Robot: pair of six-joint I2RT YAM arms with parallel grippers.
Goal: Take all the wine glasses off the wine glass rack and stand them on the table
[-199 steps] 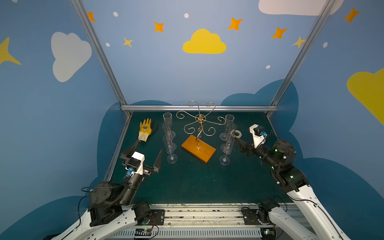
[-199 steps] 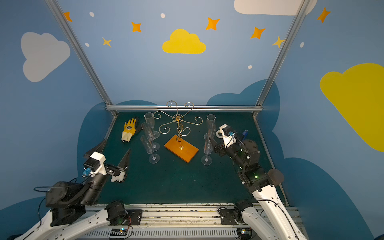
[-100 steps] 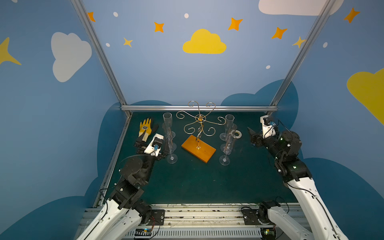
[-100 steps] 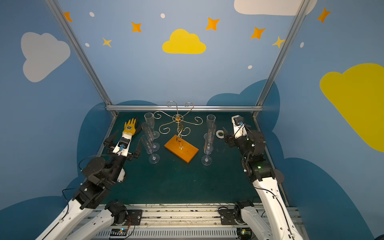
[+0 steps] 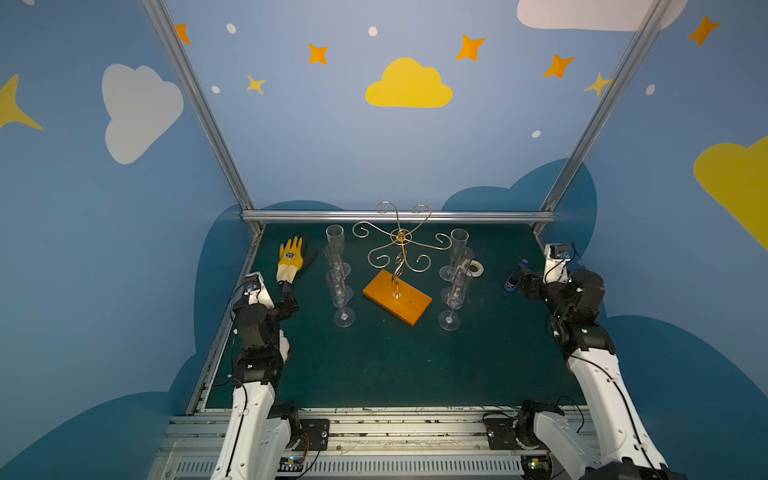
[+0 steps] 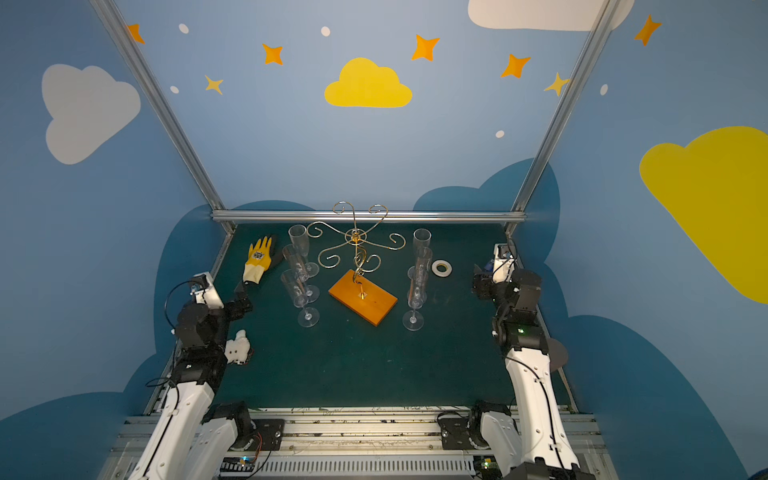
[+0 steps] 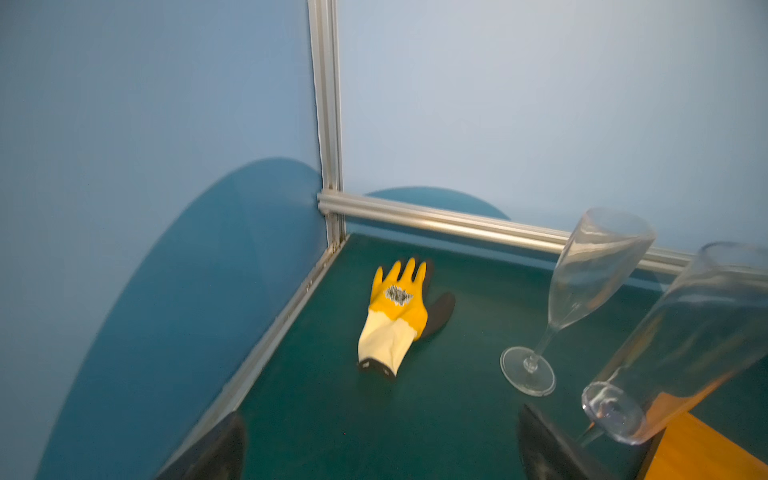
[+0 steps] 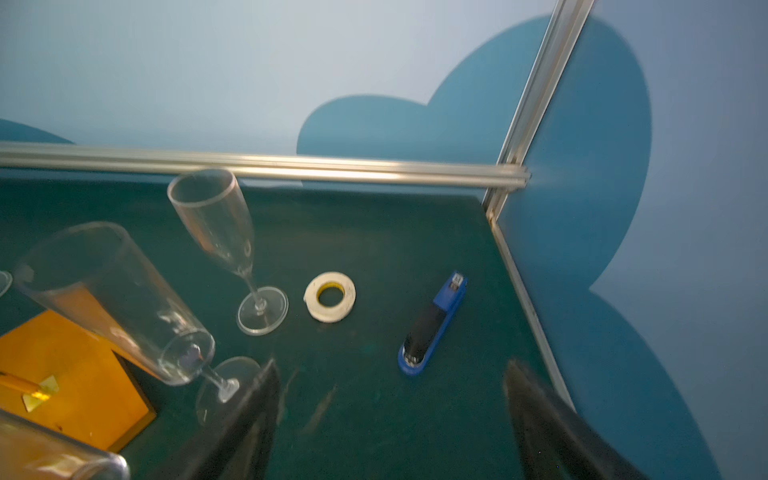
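Observation:
The wine glass rack (image 5: 399,239) is a gold wire stand on an orange wooden base (image 5: 397,297) at mid-table, and no glass hangs from its curled arms. Three clear wine glasses (image 5: 340,291) stand upright left of it and three more (image 5: 455,299) to its right. My left gripper (image 5: 287,298) is open near the left wall, with only mat between its fingers in the left wrist view (image 7: 380,415). Over by the right wall my right gripper (image 5: 517,283) is also open and empty (image 8: 390,365).
A yellow work glove (image 5: 291,257) lies at the back left. A tape roll (image 5: 474,268) and a blue stapler (image 8: 434,324) lie at the back right. A small white object (image 6: 237,351) sits by the left arm. Aluminium rails (image 5: 399,216) and blue walls enclose the mat.
The left gripper has moved from the front left up beside the glove's cuff. The right gripper has drawn back from the right-hand glasses toward the right wall.

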